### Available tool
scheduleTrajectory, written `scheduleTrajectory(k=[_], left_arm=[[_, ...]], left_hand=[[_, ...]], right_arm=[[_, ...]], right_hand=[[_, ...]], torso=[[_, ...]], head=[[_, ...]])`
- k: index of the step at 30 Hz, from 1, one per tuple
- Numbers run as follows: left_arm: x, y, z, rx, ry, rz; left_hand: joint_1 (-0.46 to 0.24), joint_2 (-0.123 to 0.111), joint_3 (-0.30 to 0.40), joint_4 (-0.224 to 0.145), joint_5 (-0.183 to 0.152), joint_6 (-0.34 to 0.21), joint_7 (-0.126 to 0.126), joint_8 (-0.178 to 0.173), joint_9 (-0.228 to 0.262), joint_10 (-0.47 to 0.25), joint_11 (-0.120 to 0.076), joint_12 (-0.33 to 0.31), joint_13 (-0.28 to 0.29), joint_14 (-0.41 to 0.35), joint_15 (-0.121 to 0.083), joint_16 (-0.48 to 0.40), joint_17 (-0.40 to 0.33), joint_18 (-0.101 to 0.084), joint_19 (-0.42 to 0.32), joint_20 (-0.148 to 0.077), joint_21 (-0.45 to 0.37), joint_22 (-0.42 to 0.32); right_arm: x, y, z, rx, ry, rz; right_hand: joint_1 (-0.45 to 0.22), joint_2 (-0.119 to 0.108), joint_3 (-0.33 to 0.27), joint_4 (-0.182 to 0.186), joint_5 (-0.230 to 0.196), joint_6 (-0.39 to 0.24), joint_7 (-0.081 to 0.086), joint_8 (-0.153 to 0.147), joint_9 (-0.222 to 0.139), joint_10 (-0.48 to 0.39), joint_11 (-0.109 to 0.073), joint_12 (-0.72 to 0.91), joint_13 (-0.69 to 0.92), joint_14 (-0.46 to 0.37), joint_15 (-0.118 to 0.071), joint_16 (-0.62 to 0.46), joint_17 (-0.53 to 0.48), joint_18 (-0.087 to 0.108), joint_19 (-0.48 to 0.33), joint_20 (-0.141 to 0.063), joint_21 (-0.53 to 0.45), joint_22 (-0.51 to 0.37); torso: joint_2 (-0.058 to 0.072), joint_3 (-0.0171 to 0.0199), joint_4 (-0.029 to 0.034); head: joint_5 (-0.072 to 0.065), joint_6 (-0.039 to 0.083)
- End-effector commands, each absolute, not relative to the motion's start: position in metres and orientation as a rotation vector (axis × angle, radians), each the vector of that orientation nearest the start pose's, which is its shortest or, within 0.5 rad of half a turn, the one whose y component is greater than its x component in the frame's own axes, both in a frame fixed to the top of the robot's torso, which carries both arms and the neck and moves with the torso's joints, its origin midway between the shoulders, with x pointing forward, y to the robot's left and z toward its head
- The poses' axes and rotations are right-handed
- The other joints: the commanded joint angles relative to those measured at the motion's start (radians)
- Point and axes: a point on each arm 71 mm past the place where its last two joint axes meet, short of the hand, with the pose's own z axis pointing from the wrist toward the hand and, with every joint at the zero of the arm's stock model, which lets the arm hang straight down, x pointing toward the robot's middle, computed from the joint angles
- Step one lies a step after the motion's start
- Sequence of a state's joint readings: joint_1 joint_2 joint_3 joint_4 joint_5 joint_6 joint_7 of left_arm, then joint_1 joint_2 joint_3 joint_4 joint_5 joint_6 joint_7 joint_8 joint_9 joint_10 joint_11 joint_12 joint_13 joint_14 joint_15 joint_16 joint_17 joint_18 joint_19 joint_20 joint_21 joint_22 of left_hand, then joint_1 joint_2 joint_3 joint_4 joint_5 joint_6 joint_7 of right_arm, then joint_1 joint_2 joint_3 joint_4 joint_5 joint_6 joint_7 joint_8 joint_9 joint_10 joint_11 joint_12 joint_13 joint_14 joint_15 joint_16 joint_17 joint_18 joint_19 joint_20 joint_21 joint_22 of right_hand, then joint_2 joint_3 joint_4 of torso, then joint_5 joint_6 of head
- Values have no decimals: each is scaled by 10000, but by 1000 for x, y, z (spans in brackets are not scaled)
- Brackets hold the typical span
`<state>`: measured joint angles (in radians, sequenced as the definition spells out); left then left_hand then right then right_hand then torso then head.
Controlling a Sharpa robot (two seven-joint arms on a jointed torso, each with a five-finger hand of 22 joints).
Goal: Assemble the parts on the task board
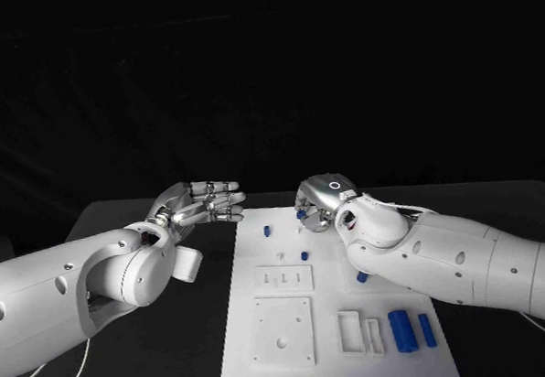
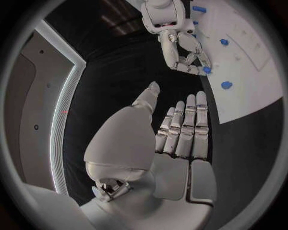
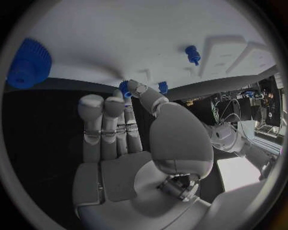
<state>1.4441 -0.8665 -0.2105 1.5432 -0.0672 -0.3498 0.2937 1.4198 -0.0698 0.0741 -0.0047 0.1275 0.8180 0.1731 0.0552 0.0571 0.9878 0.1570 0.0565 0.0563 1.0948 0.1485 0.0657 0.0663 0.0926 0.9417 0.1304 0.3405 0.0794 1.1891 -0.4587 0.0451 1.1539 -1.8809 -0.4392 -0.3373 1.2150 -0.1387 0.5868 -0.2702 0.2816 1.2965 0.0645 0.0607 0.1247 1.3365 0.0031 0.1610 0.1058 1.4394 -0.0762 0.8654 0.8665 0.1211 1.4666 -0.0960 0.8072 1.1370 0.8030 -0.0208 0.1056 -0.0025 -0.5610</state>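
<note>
While both arms reach in over the black table (image 1: 148,368), the white board (image 1: 274,372) lies flat in the middle between them. The left hand (image 1: 201,203) hangs above the table just off the board's far left corner, its fingers straight, side by side and apart from the thumb, with nothing in them; the left wrist view shows the same bare palm (image 2: 180,158).

The right hand (image 1: 321,203) is down at the board's far edge. In the left wrist view its fingertips (image 2: 201,69) close round a small blue part (image 2: 206,70) right at that edge, and the right wrist view shows the thumb and a finger meeting on a blue piece (image 3: 125,89) there, so it is pinching that part.

Other blue parts are spread over the board: a small peg (image 1: 267,231) near the far edge, another (image 1: 304,256) beside the raised white block (image 1: 285,281), one (image 1: 363,277) next to the right forearm, and two longer bars (image 1: 403,331) lying side by side near the front right, beside two slotted white frames (image 1: 351,332). A larger white square plate (image 1: 282,332) sits near the front left. In the right wrist view a ribbed blue knob (image 3: 27,64) sits at the board's edge, and a small blue pin (image 3: 192,52) stands farther in.
</note>
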Motion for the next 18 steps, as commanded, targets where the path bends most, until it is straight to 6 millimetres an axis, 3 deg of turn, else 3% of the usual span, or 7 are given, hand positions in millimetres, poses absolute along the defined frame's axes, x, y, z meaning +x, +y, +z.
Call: scheduleTrajectory(k=[1,6,13,18], left_arm=[[504,217,-123,-9210,14933,-14088],[505,216,-123,-9199,14937,-14096],[505,216,-123,-9197,14933,-14092],[505,215,-123,-9193,14938,-14095]], left_hand=[[12,-62,-11,-10,1,-53,12,25,-14,-59,-9,31,17,-66,-32,-31,-9,129,-20,15,35,-13],[12,-62,-11,-10,1,-53,12,25,-14,-59,-9,31,17,-66,-32,-31,-9,129,-20,15,35,-13],[12,-62,-11,-10,1,-53,12,25,-14,-59,-9,31,17,-66,-32,-31,-9,129,-20,15,35,-13],[12,-62,-11,-10,1,-53,12,25,-14,-59,-9,31,17,-66,-32,-31,-9,129,-20,15,35,-13]], right_arm=[[551,-113,-171,-2808,13957,3255],[553,-113,-172,-2786,14017,3223],[555,-113,-174,-2693,14080,3227],[556,-113,-175,-2605,14174,3355]], right_hand=[[57,5,23,30,25,56,-17,32,382,121,-60,-27,514,-1,-61,-62,15,59,348,-88,-37,8],[43,26,-13,35,40,23,-8,30,368,113,-52,-55,478,-1,-57,-75,24,65,370,-85,-153,88],[53,68,-63,81,-84,-155,41,20,303,8,1,-140,403,-7,-21,-75,38,80,370,-59,-237,129],[-3,17,-33,201,-624,-920,237,5,-48,-411,259,-499,17,-26,185,-93,27,137,338,106,-471,82]], torso=[[17,-4,-6],[5,-13,27],[7,-11,0],[6,-19,-1]], head=[[-21,14],[-17,8],[14,6],[13,5]])
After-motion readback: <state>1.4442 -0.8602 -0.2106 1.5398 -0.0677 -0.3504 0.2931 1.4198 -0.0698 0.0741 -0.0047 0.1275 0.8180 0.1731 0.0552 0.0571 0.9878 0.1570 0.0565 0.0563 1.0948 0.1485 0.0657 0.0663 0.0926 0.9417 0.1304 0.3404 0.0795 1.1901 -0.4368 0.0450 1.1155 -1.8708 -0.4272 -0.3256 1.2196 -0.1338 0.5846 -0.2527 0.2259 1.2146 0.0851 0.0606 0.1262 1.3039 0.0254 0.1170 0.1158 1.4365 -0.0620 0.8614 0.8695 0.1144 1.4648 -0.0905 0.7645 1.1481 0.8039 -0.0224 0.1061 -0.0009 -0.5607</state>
